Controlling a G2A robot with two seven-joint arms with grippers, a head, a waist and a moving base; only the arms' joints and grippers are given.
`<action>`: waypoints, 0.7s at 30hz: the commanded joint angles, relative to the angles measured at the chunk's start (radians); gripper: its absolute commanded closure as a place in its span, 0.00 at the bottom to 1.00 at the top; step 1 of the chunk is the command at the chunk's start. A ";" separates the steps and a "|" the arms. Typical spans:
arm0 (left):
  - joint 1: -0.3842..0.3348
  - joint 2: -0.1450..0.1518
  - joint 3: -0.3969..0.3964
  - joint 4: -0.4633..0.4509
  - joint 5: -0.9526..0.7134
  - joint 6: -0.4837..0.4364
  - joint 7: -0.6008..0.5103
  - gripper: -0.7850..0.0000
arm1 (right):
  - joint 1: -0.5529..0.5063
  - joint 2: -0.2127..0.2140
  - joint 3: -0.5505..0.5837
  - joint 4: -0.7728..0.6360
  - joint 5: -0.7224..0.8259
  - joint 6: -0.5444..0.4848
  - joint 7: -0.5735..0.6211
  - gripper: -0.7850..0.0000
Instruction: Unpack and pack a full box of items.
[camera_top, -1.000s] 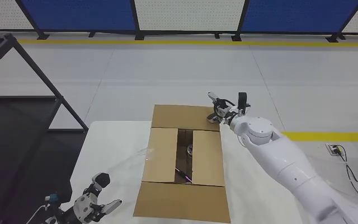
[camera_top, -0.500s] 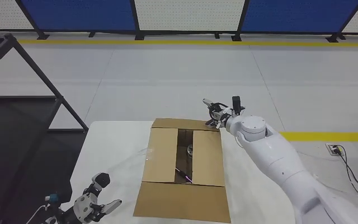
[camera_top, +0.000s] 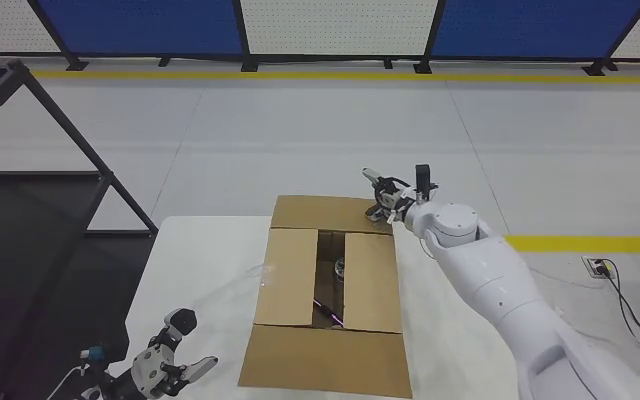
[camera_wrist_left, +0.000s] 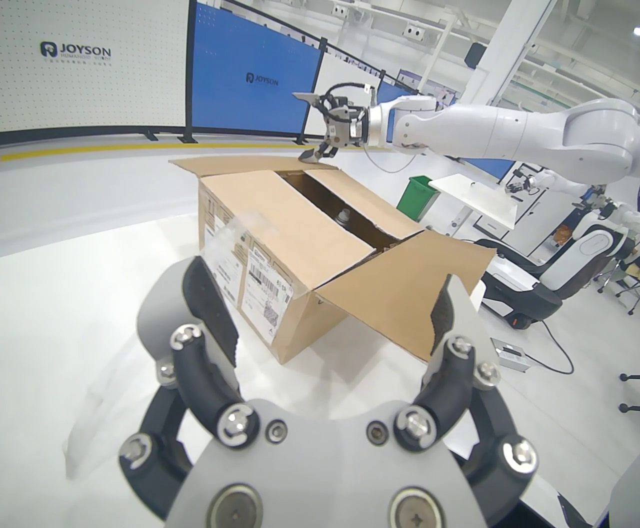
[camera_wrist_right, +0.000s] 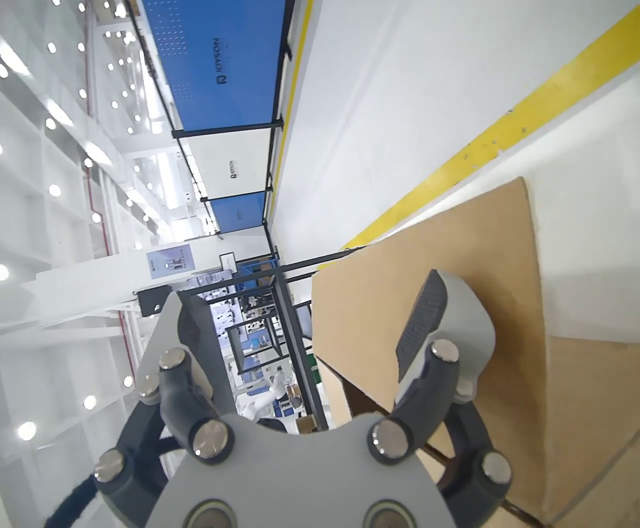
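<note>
A brown cardboard box (camera_top: 330, 300) stands on the white table (camera_top: 200, 270), its top flaps spread and a dark gap down the middle. In the gap I see a bottle cap (camera_wrist_left: 343, 216) and a thin purple item (camera_top: 328, 308). My right gripper (camera_top: 385, 198) is open at the box's far right corner. One of its fingers (camera_wrist_right: 425, 310) rests on the far flap (camera_wrist_right: 450, 280); the other is raised in the air above it. My left gripper (camera_wrist_left: 325, 280) is open and holds nothing, well above the table near the box's near left corner (camera_top: 175, 365).
A strip of clear film (camera_wrist_left: 235, 225) sticks out from the box's labelled side. A black metal rack (camera_top: 60, 200) stands left of the table. The far flap overhangs the table's far edge.
My right gripper shifted slightly left along the far flap. The flap tipped up half a second ago and now lies spread outward again. The left gripper stayed put.
</note>
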 joint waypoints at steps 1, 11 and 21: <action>0.000 0.000 0.000 0.000 0.000 0.000 0.000 0.00 | -0.003 0.004 0.018 -0.006 0.003 -0.051 0.042 0.00; 0.000 0.000 0.000 0.000 0.000 0.000 0.000 0.00 | -0.054 0.043 0.060 -0.135 -0.079 -0.174 0.397 0.00; 0.002 -0.001 0.003 -0.007 0.001 0.018 0.006 0.00 | -0.088 0.065 0.085 -0.217 -0.142 -0.125 0.412 0.00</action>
